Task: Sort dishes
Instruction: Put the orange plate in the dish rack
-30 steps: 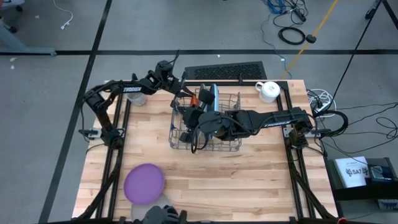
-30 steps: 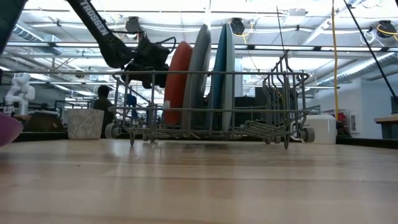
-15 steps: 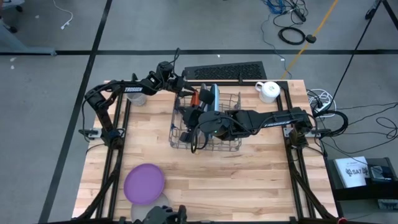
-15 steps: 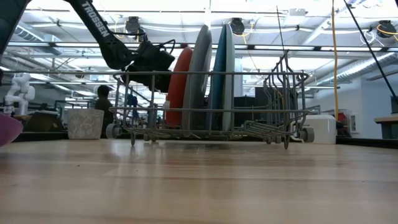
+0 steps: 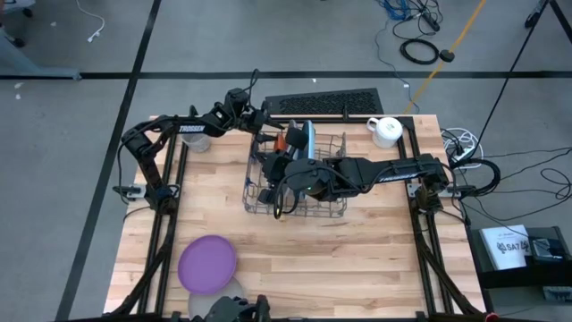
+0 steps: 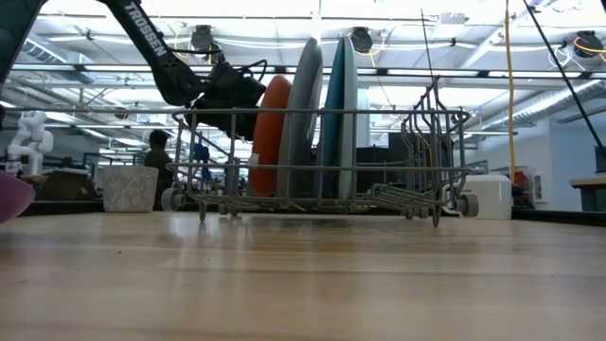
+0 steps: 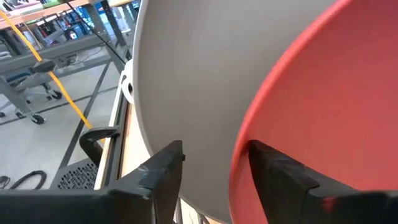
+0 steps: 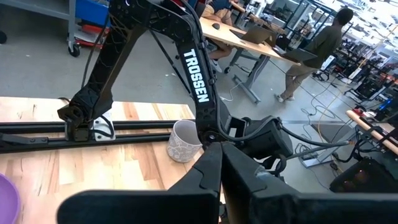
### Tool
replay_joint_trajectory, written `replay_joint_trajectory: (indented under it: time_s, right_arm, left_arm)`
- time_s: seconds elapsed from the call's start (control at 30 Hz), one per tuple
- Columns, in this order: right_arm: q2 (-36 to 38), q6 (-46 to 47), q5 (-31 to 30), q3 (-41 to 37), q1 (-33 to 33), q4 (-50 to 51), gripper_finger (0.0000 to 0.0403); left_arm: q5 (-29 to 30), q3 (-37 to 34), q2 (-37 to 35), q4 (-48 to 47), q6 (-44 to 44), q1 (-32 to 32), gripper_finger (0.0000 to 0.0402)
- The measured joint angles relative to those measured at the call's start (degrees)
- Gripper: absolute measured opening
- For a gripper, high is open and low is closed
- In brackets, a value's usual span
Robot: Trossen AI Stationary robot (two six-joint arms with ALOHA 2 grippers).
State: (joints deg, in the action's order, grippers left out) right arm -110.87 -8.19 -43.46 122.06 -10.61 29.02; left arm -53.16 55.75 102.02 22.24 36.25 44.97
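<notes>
Watching my left gripper (image 7: 211, 165) at the dish rack (image 5: 332, 204), upper centre of the high view: orange plate (image 7: 323, 118) stands on edge in a slot, rim between parted jaws, seemingly ungripped. Right gripper (image 8: 221, 163) hangs over the rack, jaws closed, empty. Purple plate (image 5: 207, 262) lies lower left on the counter (image 5: 357, 259).

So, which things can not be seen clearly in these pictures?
- High view: the plates in the dish rack are half hidden under the right arm.
- High view: a pale plate lies partly under the purple plate.
- Low view: the purple plate is cut off by the edge.
</notes>
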Motion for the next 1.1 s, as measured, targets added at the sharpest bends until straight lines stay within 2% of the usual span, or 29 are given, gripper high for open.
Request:
replay_joint_trajectory:
  time_s: [0.23, 0.57, 0.87, 1.0, 1.1]
  right_arm:
    - [0.0, 0.0, 0.0, 0.0, 0.1, 0.0, 0.0]
    - [0.0, 0.0, 0.0, 0.0, 0.5, 0.0, 0.0]
    - [0.0, -1.1, 0.0, 0.0, 0.5, 0.0, 0.0]
    - [0.0, -1.4, 0.0, 0.0, 0.5, -0.1, 0.0]
    - [0.0, -1.1, 0.0, 0.0, 0.4, -0.1, 0.0]
  left_arm:
    - [-1.7, 0.0, -0.7, -0.1, -2.9, -0.1, 0.0215]
    - [-2.2, 0.0, -7.0, -1.4, -10.4, -0.5, 0.026]
    - [-2.0, 0.0, -14.4, -14.3, -7.4, -0.5, 0.0265]
    - [2.5, 0.0, -14.1, -17.5, -4.4, -1.2, 0.0265]
    - [2.9, 0.0, -13.1, -17.8, -4.4, -2.2, 0.0265]
